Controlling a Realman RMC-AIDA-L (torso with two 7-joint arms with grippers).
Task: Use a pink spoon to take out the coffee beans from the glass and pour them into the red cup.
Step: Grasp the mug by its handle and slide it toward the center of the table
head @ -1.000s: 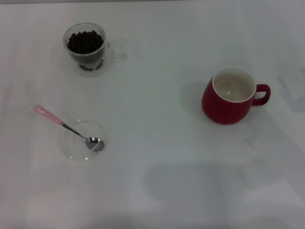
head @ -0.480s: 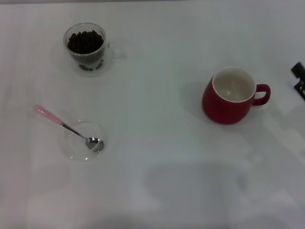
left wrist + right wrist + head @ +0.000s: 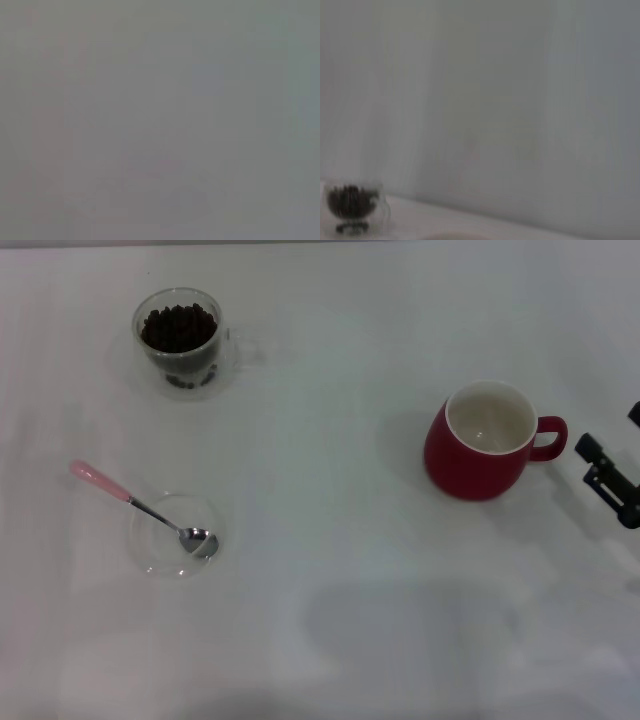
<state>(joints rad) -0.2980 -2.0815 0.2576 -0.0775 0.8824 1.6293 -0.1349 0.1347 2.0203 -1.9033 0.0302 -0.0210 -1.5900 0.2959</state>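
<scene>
The pink spoon (image 3: 140, 504) lies at the front left with its metal bowl resting in a shallow clear dish (image 3: 160, 550) and its pink handle pointing back left. The glass (image 3: 181, 342) stands upright at the back left, filled with coffee beans (image 3: 179, 326); it also shows in the right wrist view (image 3: 352, 207). The red cup (image 3: 484, 440) stands upright at the right, empty, its handle pointing right. My right gripper (image 3: 612, 483) shows at the right edge, just right of the cup's handle, apart from it. My left gripper is out of view.
Everything stands on a plain white table (image 3: 330, 570). The left wrist view shows only a plain grey surface.
My right gripper has come in from the right edge and moved forward and left, toward the red cup's handle. The objects have not moved.
</scene>
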